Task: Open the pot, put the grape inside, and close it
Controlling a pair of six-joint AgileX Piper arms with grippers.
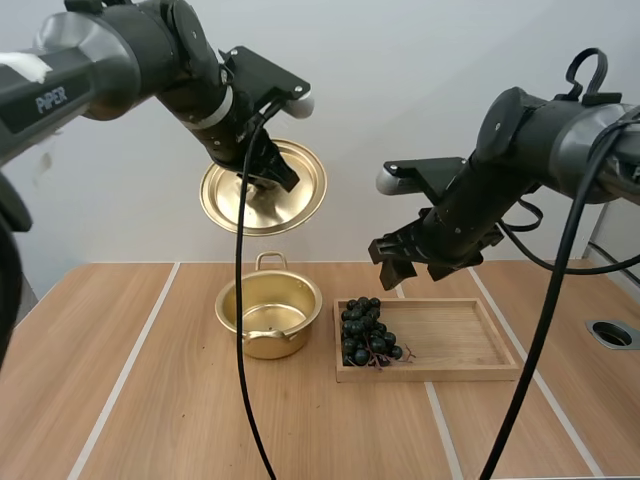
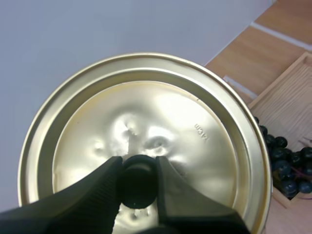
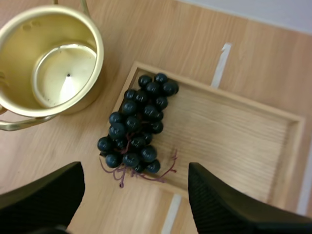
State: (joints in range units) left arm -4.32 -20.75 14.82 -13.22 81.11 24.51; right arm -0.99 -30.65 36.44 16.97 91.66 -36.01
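Your left gripper [image 1: 262, 175] is clamped on the black knob [image 2: 139, 183] of the round golden metal lid [image 1: 290, 195] and holds it tilted, high off the table. So step one is done.

The small golden metal pot with loop handles [image 1: 222, 305] stands open on the light wooden table [image 1: 100, 380], below the lid, with nothing inside it.

Just right of the pot, the bunch of dark grapes [image 1: 368, 330] lies at the left end of the shallow rectangular wooden tray [image 1: 460, 335], untouched.

Your right gripper [image 1: 405, 265] hovers above the tray with its fingers spread wide and empty. In the right wrist view the grapes sit below, between the fingers.

Left for you to do: come down and grasp the grapes, drop them in the pot, and put the lid back on. By my judgement you're about a third through.
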